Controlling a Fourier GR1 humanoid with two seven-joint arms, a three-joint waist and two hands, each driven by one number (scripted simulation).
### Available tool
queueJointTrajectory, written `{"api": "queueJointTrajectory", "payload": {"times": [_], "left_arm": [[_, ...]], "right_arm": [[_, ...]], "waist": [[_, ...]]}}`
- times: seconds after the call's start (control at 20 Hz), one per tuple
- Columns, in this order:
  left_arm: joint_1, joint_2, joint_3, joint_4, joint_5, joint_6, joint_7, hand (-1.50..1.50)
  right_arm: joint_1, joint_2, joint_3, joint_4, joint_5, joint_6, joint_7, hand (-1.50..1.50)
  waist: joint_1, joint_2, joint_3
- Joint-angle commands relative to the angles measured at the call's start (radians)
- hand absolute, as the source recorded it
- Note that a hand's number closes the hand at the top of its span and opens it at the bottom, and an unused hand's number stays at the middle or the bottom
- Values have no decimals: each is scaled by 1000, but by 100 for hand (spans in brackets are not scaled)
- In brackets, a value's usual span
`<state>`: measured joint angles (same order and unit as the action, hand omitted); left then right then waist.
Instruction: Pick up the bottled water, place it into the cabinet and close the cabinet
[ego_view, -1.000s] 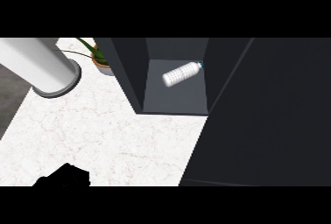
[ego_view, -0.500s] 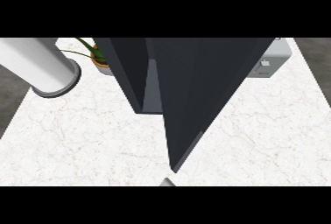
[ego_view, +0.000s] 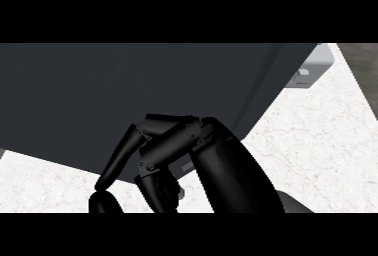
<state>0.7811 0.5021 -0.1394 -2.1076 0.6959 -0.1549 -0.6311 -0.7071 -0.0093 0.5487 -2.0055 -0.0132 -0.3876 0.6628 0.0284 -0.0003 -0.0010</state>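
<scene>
The dark cabinet fills most of the head view, and its door stands across the front, so the inside is hidden. The bottled water does not show anywhere. My right hand comes up from the lower edge near the middle. It lies against the door's lower part with its fingers relaxed and pointing down-left. It holds nothing.
White marbled counter shows to the right of the cabinet and in a strip at the lower left. A small grey appliance sits at the back right corner.
The cabinet door has swung from wide open at the right across the opening and now covers the shelf and the bottle. My right hand has come into view against the door.
</scene>
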Motion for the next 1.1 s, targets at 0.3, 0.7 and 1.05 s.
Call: {"api": "queueJointTrajectory", "payload": {"times": [0.3,0.7,1.05], "left_arm": [[63,28,132,-4,89,-103,25,150],[31,10,147,59,84,-165,34,150],[0,25,177,33,111,-159,69,150]], "right_arm": [[-184,9,-226,386,-133,150,-158,150],[-262,9,-357,777,-176,260,-389,150],[-301,1,-358,905,-150,227,-446,150]], "waist": [[-4,2,1],[5,7,0],[10,13,0]]}}
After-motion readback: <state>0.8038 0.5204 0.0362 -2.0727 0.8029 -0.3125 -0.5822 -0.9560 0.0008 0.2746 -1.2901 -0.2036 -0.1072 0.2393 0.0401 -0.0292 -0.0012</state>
